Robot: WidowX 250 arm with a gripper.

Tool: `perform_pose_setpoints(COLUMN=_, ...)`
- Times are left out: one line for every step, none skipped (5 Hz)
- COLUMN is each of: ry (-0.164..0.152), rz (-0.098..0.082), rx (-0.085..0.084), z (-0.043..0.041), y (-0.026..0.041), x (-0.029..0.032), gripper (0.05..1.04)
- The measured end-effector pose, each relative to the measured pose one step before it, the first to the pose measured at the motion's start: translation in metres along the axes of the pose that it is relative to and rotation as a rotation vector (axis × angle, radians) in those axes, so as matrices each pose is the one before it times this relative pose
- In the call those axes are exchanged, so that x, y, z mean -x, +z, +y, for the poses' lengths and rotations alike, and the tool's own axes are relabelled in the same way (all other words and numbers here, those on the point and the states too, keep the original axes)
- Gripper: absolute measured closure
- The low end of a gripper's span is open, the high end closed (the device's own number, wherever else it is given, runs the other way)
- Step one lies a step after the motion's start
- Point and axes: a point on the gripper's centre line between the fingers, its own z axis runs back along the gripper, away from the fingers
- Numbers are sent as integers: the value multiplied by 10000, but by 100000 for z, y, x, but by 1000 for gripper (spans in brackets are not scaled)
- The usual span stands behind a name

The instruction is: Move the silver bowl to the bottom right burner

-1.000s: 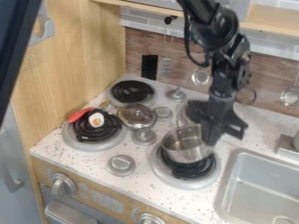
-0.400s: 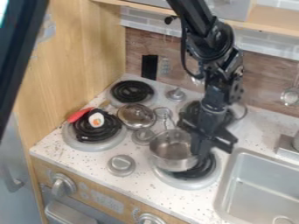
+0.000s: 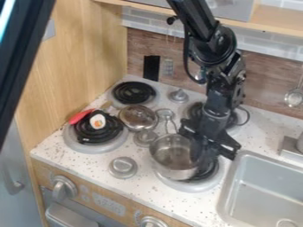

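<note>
Black gripper (image 3: 203,154) hangs over the front right of the stove, shut on the right rim of the silver bowl (image 3: 172,156). That bowl is a small metal pot, its wire handle pointing to the back. It stands over the left and back part of the bottom right burner (image 3: 190,185). Black coil shows to the right of and below the bowl. Whether the bowl's base touches the coil, I cannot tell.
The sink (image 3: 260,190) lies to the right. A metal lid (image 3: 138,117) sits left of the bowl, near stove knobs (image 3: 123,167). On the front left burner (image 3: 89,148) are a red-handled utensil (image 3: 80,116) and a sushi-like piece (image 3: 98,121). A wooden wall (image 3: 71,66) rises at left.
The bowl and the gripper have moved left and toward the front together, mostly in the first half second and slightly since. More of the coil shows on the bowl's right.
</note>
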Motion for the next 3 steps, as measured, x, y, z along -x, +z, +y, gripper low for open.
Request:
perform_pose_setpoints(ry=-198, rz=95, rx=-12, z=-536, y=100, x=219, gripper=287)
perform_pose_setpoints(ry=222, rz=-360, rx=-87, z=315, y=2660, x=135, gripper=68)
perform_pose_setpoints(ry=280, rz=-217, rx=212, z=10, y=1960, x=470, gripper=75)
